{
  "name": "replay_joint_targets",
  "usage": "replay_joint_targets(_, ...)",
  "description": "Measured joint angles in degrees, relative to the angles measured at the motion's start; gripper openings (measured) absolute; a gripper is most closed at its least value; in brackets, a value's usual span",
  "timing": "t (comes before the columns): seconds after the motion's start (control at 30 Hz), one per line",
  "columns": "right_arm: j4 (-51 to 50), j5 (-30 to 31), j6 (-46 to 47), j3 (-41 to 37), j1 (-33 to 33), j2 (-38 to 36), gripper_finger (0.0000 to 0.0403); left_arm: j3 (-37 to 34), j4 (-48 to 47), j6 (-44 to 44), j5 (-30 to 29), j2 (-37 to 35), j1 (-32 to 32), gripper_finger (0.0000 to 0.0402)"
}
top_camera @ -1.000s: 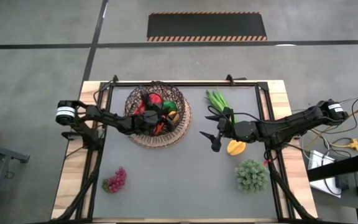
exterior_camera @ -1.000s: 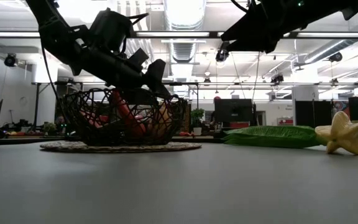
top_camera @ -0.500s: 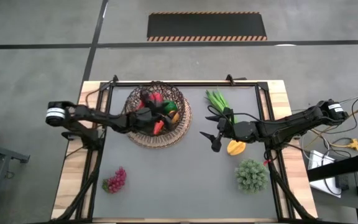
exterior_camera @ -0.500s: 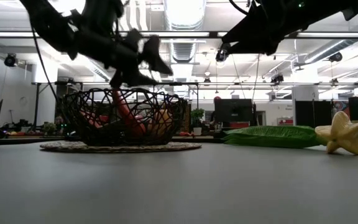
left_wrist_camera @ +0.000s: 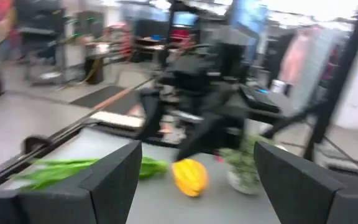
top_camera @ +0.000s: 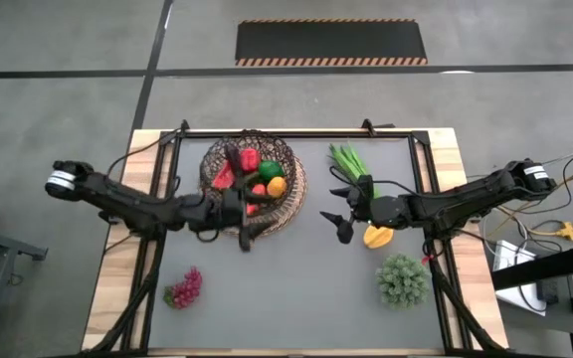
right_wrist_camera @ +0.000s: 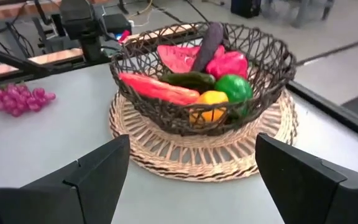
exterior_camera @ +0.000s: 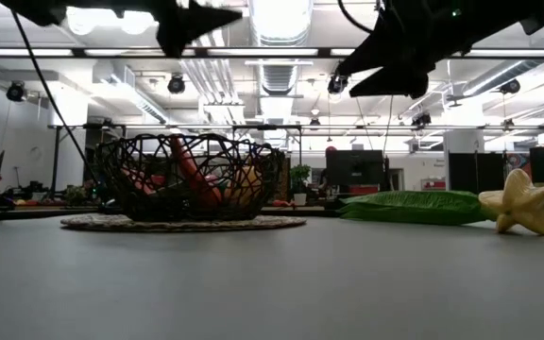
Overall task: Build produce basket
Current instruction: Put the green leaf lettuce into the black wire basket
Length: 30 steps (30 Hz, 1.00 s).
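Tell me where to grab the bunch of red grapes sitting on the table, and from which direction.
Grip the red grapes across the narrow middle of the bunch, coming straight down: it lies flat, lumpy, with bare table around. The open left gripper is nearest.

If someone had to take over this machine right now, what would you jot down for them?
Left pincer: open, empty, at the basket's near edge. Right pincer: open, empty, mid-table beside the yellow star fruit.
Done: watermelon slice, carrot, peppers, orange and eggplant are in the basket.
Left: red grapes, green stalks, the star fruit and a leafy green piece lie on the table.
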Motion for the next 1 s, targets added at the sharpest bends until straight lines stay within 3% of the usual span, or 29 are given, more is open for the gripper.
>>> replay_joint_targets(0.27, -3.8, -0.1, 9.6, 2.0, 0.0, 1.7, 0.0326, 0.0, 0.9, 9.0, 0.0, -0.4, -9.0, 0.0293)
replay_joint_targets(0.53, -17.0, 0.0, 10.5, 10.6, -1.2, 1.8, 0.0326, 0.0, 0.9, 10.8, -0.2, -2.3, -10.0, 0.0293)
replay_joint_targets(1.0, -48.8, -0.1, 20.9, 17.8, -17.3, 6.8, 0.0326, -0.4, 0.9, 15.1, -0.3, -7.9, -10.0, 0.0293)
